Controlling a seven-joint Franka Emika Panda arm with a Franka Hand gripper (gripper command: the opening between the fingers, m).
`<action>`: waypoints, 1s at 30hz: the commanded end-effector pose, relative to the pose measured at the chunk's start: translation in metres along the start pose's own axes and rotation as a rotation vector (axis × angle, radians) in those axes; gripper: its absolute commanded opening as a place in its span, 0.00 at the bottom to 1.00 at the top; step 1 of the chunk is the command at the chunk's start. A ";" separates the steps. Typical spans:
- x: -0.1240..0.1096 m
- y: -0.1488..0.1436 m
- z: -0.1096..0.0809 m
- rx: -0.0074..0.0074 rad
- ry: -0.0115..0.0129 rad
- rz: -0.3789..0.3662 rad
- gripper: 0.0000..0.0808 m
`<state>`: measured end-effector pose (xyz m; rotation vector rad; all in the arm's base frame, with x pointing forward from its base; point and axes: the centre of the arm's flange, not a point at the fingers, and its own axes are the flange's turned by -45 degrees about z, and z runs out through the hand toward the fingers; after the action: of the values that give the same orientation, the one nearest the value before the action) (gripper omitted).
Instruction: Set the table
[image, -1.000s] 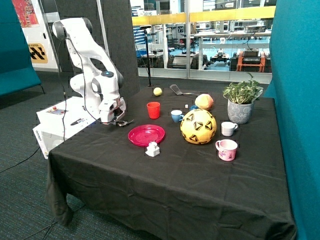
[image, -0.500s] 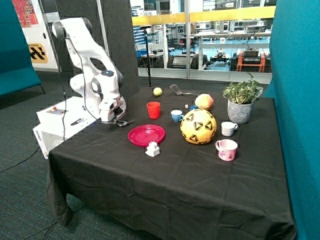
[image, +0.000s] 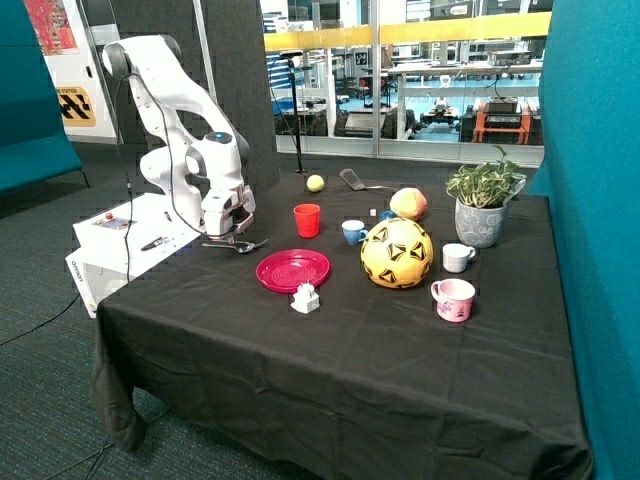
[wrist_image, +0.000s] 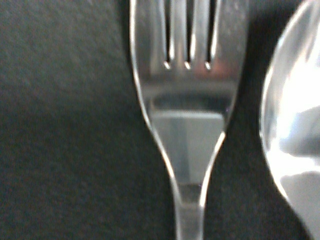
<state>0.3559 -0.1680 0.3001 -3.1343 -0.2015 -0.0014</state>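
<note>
This was a robotics lab or research workspace — not a home. A white Franka arm (image: 180, 140) stood on a small white base box (image: 125, 240) beside a table (image: 340, 350) draped in black cloth, on grey office carpet. Teal partition panels (image: 595, 200) and dark screens closed off the area. Behind a glass wall (image: 400, 90) with a yellow band lay a larger workshop hall with benches and orange equipment (image: 503, 120). A hazard-striped sign (image: 76, 105) hung on the wall — the mark of a working lab.
</note>
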 end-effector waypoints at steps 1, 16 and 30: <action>0.013 -0.008 -0.017 -0.0007 -0.0010 -0.015 0.52; 0.055 -0.037 -0.050 -0.0007 -0.0010 -0.071 0.43; 0.085 -0.037 -0.061 -0.0008 -0.0010 0.049 0.40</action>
<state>0.4166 -0.1229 0.3538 -3.1336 -0.2320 -0.0050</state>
